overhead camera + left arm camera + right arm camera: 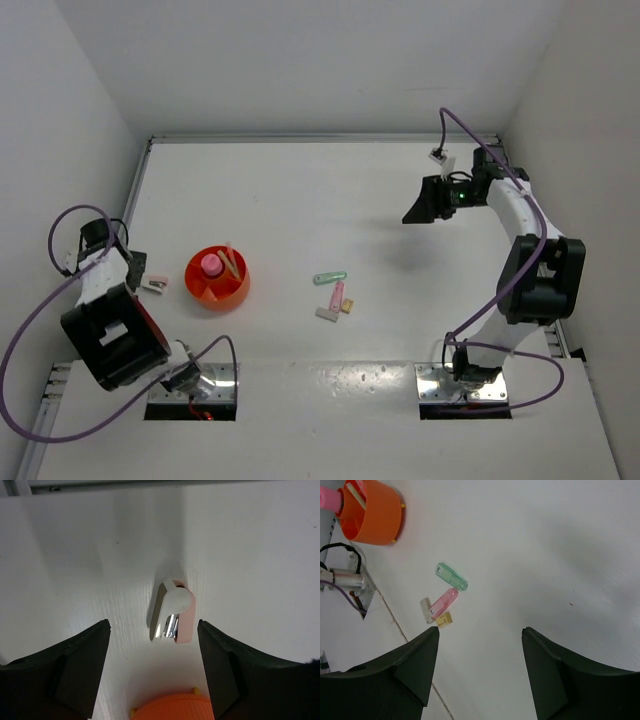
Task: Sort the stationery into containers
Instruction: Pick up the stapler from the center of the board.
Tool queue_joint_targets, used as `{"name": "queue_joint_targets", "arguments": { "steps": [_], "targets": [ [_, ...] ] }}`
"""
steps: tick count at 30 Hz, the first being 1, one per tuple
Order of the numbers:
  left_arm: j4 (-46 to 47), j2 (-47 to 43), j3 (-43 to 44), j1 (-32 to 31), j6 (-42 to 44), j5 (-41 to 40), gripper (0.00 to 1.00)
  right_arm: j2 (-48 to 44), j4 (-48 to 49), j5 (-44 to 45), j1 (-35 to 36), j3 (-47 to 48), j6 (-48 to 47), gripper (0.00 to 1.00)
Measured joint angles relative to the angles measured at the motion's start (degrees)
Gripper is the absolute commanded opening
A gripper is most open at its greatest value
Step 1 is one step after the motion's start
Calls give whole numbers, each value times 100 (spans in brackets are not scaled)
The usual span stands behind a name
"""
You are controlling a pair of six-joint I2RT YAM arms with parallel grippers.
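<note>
The orange bowl (217, 277) holds a pink-capped tube (211, 264) and thin pens. A small pink and white item with a metal part (172, 612) lies on the table left of the bowl (172, 707); it also shows in the top view (155, 285). My left gripper (152, 625) is open above it, fingers either side and apart from it. A mint-green marker (330, 277), pink marker (337, 295), white eraser (327, 314) and yellow eraser (346, 306) lie mid-table. My right gripper (425, 205) is open and empty, high at the back right.
The right wrist view shows the bowl (375, 515), the green marker (452, 576), the pink marker (443, 603), the white eraser (426, 610) and the yellow eraser (444, 618) far below the right gripper (480, 630). White walls enclose the table.
</note>
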Motion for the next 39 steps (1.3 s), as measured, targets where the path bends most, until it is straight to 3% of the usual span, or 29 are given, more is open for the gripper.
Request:
{"name": "queue_joint_targets", "arguments": {
  "steps": [12,21,27,37,39],
  "targets": [
    [466,822,79,101,103,527,75,37,46,50,-44,-59,-50,68],
    [614,1528,302,103,140,756,68,39,-20,11,-44,-61,-105,68],
    [667,1576,343,103,140,793,50,39,-87,7,-44,-61,-155,66],
    [710,1694,350,103,179,807,48,37,-179,-48,-44,-63,-236,66],
    [717,1718,350,103,203,813,42,35,-208,-59,-44,-63,-245,66]
  ]
}}
